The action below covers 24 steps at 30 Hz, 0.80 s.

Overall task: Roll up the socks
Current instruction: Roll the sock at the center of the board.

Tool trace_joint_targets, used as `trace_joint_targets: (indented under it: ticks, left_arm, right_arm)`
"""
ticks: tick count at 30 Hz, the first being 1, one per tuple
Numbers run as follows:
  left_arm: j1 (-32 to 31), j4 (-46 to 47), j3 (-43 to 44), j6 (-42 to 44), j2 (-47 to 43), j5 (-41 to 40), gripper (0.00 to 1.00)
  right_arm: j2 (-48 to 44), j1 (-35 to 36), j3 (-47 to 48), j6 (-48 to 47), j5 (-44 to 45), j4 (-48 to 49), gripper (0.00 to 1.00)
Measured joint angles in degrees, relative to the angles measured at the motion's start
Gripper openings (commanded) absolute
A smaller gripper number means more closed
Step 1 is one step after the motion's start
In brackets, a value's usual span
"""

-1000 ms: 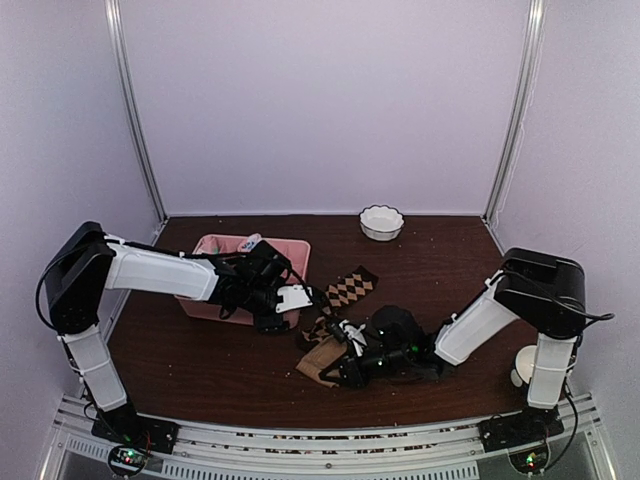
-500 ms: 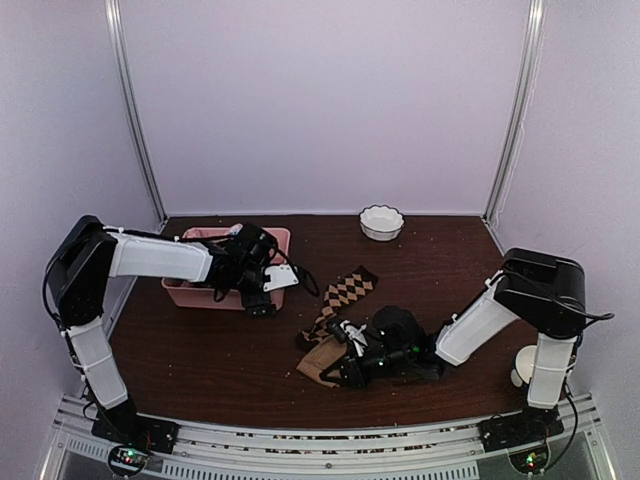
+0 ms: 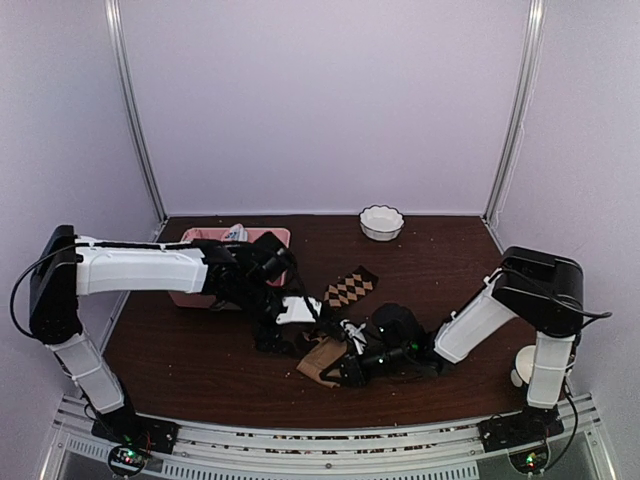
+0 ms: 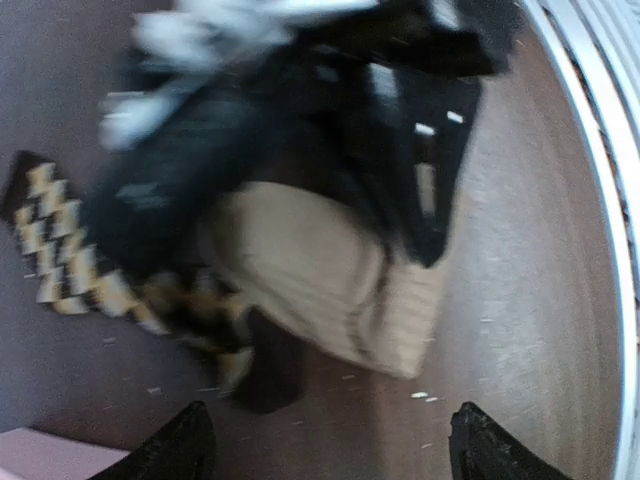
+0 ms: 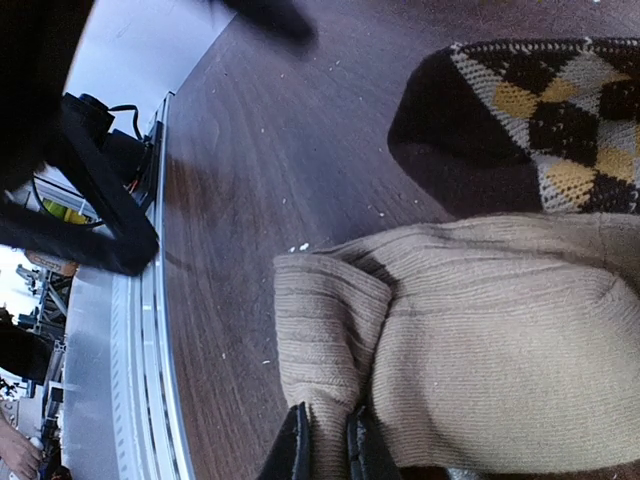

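Observation:
The tan sock lies bunched on the table, near the front. My right gripper is shut on a fold of it. The right wrist view shows both fingers pinching the ribbed tan sock, with the dark argyle sock just beyond. The argyle sock stretches back from the bundle. My left gripper hovers just left of the socks, open and holding nothing. In the blurred left wrist view the left gripper has its tips wide apart, facing the tan sock and the argyle sock.
A pink tray stands at the back left, partly behind my left arm. A white bowl sits at the back centre. A white cup stands by the right arm's base. The metal rail runs along the front edge.
My left arm has swung from the pink tray toward the front and right, and now reaches the socks. The tray has shifted left and back. The right gripper has held still on the tan sock.

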Motion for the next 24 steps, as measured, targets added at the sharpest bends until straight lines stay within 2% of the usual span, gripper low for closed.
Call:
trace_joint_targets:
  ticks: [6, 11, 17, 22, 24]
  left_arm:
    - [-5.4, -1.2, -2.7, 1.0, 5.2, 1.0, 0.62]
    - [-6.2, 0.2, -2.0, 1.6, 7.3, 0.4, 0.56]
    - [-7.0, 2.8, -2.0, 2.5, 8.9, -1.5, 0.44]
    - [-7.0, 4.5, -1.8, 3.0, 10.7, -3.0, 0.19]
    - [-7.0, 4.8, -1.5, 3.0, 10.9, -3.5, 0.12]
  right_arm:
    - [0.7, -1.1, 2.1, 2.1, -2.9, -3.1, 0.0]
    - [1.6, -2.1, 2.1, 5.3, -5.5, -2.9, 0.0]
    - [2.6, -3.0, 2.2, 7.9, -7.6, -1.5, 0.0]
    - [2.8, -3.3, 2.5, 8.9, -8.4, -1.7, 0.0]
    - [2.8, -3.4, 2.5, 9.2, -8.4, -1.7, 0.0]
